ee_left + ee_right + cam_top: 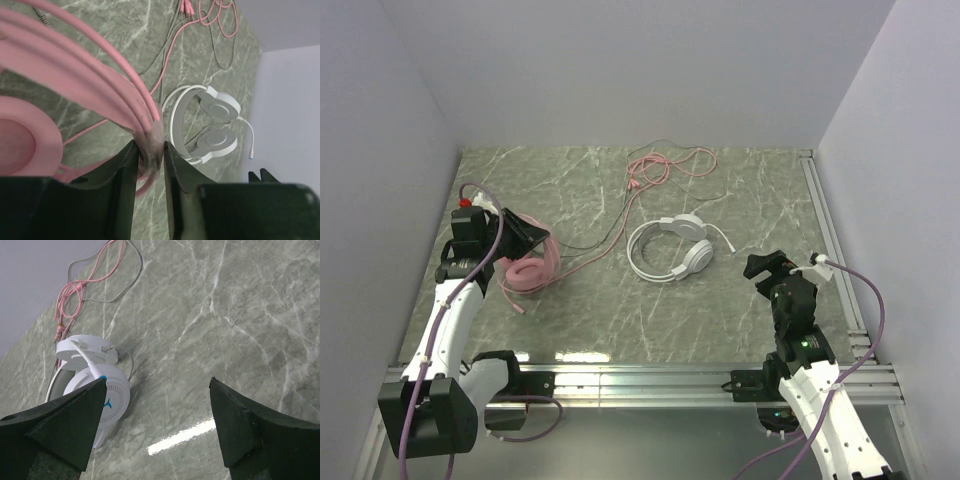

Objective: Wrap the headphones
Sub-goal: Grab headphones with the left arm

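On worktop (750, 190) left, left hand (149, 150) clamps stiff band (100, 80) of pink headset (532, 270), right hand (157, 385) spread, empty; thin cable (650, 160) likely limp, tangle-prone.

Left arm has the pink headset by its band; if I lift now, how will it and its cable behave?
The pink headset likely lifts as one stiff piece, since the left gripper pinches its band; it may swing. Its thin pink cable looks limp and will probably trail behind.
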Controlling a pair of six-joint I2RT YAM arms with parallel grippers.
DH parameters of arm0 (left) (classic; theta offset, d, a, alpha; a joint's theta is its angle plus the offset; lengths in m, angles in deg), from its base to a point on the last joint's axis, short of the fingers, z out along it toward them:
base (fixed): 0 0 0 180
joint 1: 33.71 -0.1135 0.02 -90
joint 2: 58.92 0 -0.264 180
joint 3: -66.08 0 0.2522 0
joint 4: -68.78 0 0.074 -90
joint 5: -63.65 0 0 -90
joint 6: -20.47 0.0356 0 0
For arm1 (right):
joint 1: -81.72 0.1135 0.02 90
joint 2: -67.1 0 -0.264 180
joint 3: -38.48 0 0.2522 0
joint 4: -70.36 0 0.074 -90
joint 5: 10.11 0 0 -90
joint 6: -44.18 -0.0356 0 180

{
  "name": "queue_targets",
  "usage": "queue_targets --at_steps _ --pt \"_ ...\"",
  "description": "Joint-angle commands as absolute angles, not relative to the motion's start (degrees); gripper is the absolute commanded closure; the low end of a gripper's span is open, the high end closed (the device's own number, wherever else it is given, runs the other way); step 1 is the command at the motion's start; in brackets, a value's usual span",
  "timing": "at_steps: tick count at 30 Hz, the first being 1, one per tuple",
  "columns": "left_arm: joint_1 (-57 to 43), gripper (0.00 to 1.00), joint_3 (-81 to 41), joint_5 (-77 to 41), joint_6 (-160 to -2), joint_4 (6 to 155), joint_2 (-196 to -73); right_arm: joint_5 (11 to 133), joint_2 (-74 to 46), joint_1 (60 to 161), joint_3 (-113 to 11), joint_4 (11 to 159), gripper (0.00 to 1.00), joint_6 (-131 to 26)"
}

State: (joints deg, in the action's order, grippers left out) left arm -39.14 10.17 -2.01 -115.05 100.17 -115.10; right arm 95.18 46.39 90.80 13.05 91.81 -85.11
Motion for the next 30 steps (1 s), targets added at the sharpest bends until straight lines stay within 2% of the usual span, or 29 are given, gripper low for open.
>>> queue_targets --at_steps 1,6,9,11,12,16,19,20,23,27,30 --pt "-39.16 0.69 9.79 -2.36 -111.10 101.53 -114.82 94.66 47.15 90.60 12.15 89.93 0.09 -84.23" --pt "-39.07 0.63 4.95 -6.13 -108.21 105.82 -115.61 94.84 46.71 90.60 11.80 90.28 0.09 -84.23" --pt "-38.99 0.67 3.46 -6.57 -107.59 106.54 -116.22 94.75 46.80 90.69 11.88 90.10 0.09 -84.23" --pt "-38.99 0.76 3.98 -5.10 -107.94 105.31 -116.05 94.75 46.89 90.60 11.97 90.10 0.09 -84.23" --pt "-39.07 0.86 4.24 -4.56 -108.90 104.70 -116.05 94.84 46.80 90.68 11.97 90.10 0.09 -84.14" --pt "-36.97 0.99 5.04 -2.71 -112.94 102.58 -116.05 95.01 46.62 90.60 11.79 90.19 0.09 -84.23" --pt "-29.87 1.00 0.76 -10.67 -114.36 107.65 -116.05 95.01 46.71 90.60 11.88 90.36 0.09 -84.32" --pt "-24.45 1.00 -1.36 -14.45 -113.57 110.64 -116.22 95.10 46.80 90.68 11.80 90.28 0.09 -84.32" --pt "-18.52 1.00 -9.28 -28.52 -112.87 120.30 -116.93 95.10 46.71 90.68 11.71 90.63 0.09 -84.32" --pt "-18.51 1.00 -13.16 -30.66 -112.24 124.73 -116.31 94.93 46.80 90.60 11.88 90.36 0.09 -84.32" --pt "-18.51 1.00 -12.02 -24.96 -115.92 122.99 -115.35 94.92 46.71 90.60 11.71 90.36 0.09 -84.23"
